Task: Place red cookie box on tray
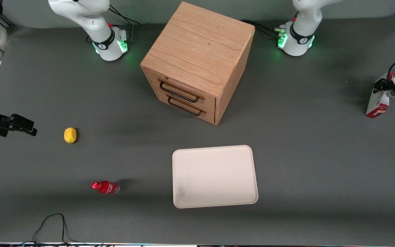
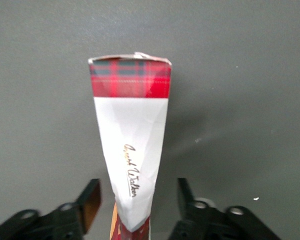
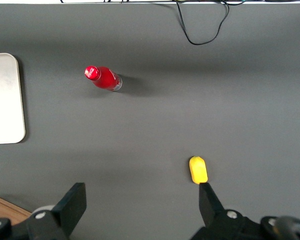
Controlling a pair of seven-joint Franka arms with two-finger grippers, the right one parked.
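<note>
Your left gripper [image 1: 394, 93] is at the working arm's end of the table, well apart from the tray [image 1: 214, 176]. In the wrist view the red cookie box [image 2: 132, 150] stands between the two fingers [image 2: 90, 200], and there is a gap on each side of it, so the gripper [image 2: 137, 205] is open around the box and is not squeezing it. The box [image 1: 377, 103] stands upright on the table. The tray lies in front of the wooden cabinet [image 1: 197, 61], nearer to the front camera. A lemon [image 1: 70, 135] and a small red bottle [image 1: 105, 187] lie toward the parked arm's end.
</note>
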